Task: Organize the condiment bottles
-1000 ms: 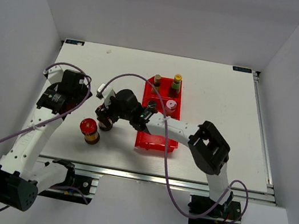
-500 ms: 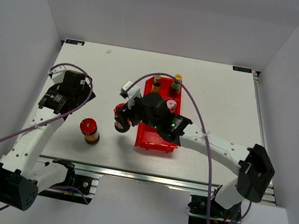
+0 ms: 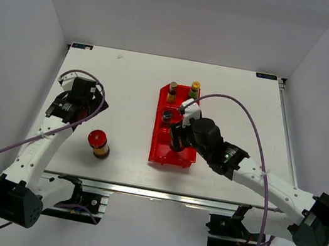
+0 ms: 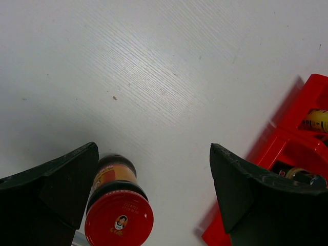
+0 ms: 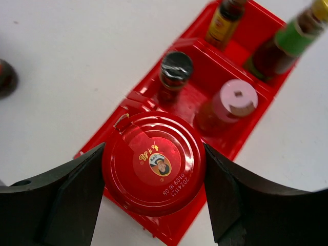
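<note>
Right gripper (image 5: 154, 179) is clamped on a red-lidded jar (image 5: 154, 163). Both fingers (image 5: 72, 205) press the sides of the lid, and I see the lid face-on with its small portrait sticker. The jar hangs over the near compartment of the red tray (image 5: 102, 139). I can't tell whether its base touches the tray floor. From the top camera the gripper and arm hide only part of that compartment.

Second jar (image 3: 98, 142) stands upright on the table (image 3: 135, 73), left of the tray and well apart from it, about level with the tray's near end. Same red lid, dark body, yellow label.

Left gripper (image 4: 152, 154) has its fingers spread wide with nothing between them. It hangs over bare table just beyond the second jar. In the left wrist view that jar sits low in frame, by the left finger, and I can't tell whether they touch.

Middle compartment holds two: a dark-capped bottle (image 5: 176, 65) on the left and a pink-capped bottle (image 5: 234, 98) on the right, both upright, just beyond the held jar.

Far compartment holds two more: an amber bottle (image 3: 172, 90) with a dark cap on the left, and a green bottle (image 3: 194, 90) with a yellow cap on the right, both upright, near each other.
</note>
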You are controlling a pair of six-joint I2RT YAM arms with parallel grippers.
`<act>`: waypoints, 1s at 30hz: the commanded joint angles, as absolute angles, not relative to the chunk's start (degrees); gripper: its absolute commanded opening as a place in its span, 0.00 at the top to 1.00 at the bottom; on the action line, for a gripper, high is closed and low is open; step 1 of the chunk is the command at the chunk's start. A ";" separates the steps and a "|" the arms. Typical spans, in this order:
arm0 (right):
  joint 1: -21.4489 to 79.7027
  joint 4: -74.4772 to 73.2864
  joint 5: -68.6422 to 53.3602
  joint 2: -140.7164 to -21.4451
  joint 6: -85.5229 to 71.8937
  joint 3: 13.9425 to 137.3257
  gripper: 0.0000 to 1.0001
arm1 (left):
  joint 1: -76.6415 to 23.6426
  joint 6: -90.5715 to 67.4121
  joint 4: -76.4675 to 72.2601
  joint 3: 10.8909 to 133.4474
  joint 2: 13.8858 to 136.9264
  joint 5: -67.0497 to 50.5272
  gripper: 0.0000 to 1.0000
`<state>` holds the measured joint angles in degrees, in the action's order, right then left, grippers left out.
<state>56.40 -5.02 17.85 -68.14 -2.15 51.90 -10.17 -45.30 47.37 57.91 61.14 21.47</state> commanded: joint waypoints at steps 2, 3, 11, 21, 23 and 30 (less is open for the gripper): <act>54.59 0.70 22.06 -62.49 -5.79 49.85 0.57 | -9.84 -44.47 45.88 58.01 61.61 20.13 0.02; 54.15 0.44 21.89 -62.23 -6.32 49.40 0.57 | -9.84 -44.39 45.88 58.01 61.87 20.13 0.02; 50.45 1.05 20.04 -61.08 -10.37 44.57 0.57 | -9.76 -44.12 45.70 57.57 61.26 19.95 0.02; 49.48 4.48 19.42 -65.30 -10.90 41.92 0.41 | -9.84 -43.68 45.79 57.39 61.70 18.55 0.02; 49.48 4.83 18.99 -66.00 -11.34 41.92 0.36 | -9.76 -43.68 45.88 57.39 61.87 18.46 0.02; 49.48 4.66 19.16 -66.27 -12.22 41.22 0.20 | -9.84 -43.33 46.58 57.39 62.14 17.75 0.02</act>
